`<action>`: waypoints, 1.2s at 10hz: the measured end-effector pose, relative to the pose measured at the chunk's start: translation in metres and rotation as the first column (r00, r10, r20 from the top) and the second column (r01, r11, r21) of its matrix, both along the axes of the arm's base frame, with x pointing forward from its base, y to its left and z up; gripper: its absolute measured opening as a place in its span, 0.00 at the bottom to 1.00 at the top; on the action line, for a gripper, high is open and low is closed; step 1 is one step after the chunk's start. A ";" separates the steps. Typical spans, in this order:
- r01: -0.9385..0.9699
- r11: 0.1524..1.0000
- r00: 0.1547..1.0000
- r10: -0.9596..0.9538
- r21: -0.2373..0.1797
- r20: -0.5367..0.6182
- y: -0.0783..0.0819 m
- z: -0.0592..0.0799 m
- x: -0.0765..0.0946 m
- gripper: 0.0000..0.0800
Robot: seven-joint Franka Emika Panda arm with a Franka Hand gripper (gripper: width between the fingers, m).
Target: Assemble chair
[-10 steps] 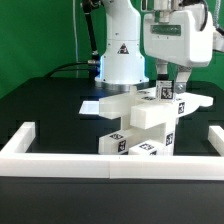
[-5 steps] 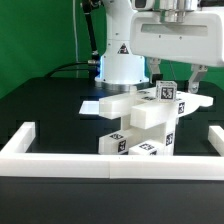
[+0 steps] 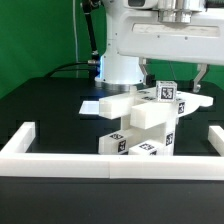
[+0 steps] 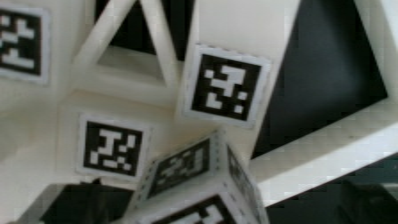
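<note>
Exterior view: you have the part-built chair (image 3: 140, 120) lying tipped over on the worktop (image 3: 45, 105), the fingers (image 3: 150, 73) spread wide and empty either side above its tagged top piece (image 3: 168, 92) (nothing gripped), so travel vertically only, since any sideways brush could shift it.

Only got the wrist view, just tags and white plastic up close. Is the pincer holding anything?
Observer: No. The pincer is open, its fingers wide on either side of the top tagged piece of the white blocky plastic chair, gripping nothing.
Operator: Chair standing or tipped?
Observer: Tipped, its parts stacked on the black table, just behind the long white border wall.
Operator: Anything else near it?
Observer: The thin flat white marker board lies behind it, toward the exterior view's left.
</note>
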State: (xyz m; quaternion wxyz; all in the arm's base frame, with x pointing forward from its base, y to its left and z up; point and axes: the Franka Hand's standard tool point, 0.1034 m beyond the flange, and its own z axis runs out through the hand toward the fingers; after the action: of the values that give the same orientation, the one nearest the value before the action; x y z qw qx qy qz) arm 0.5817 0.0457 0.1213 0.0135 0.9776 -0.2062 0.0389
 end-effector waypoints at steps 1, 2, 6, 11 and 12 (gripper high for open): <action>-0.075 0.997 0.997 0.075 -0.006 -0.003 -0.002 0.000 0.000 0.81; -0.181 0.983 0.984 0.181 -0.013 -0.009 -0.005 0.000 0.001 0.81; -0.394 0.918 0.919 0.393 -0.033 -0.027 -0.010 0.000 0.001 0.67; -0.275 0.961 0.962 0.274 -0.026 -0.018 -0.010 0.000 0.001 0.35; -0.199 0.980 0.980 0.198 -0.020 -0.012 -0.010 0.000 0.001 0.35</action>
State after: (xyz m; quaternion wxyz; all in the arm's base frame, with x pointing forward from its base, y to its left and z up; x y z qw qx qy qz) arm 0.5825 0.0362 0.1214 0.0210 0.9933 -0.1071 0.0372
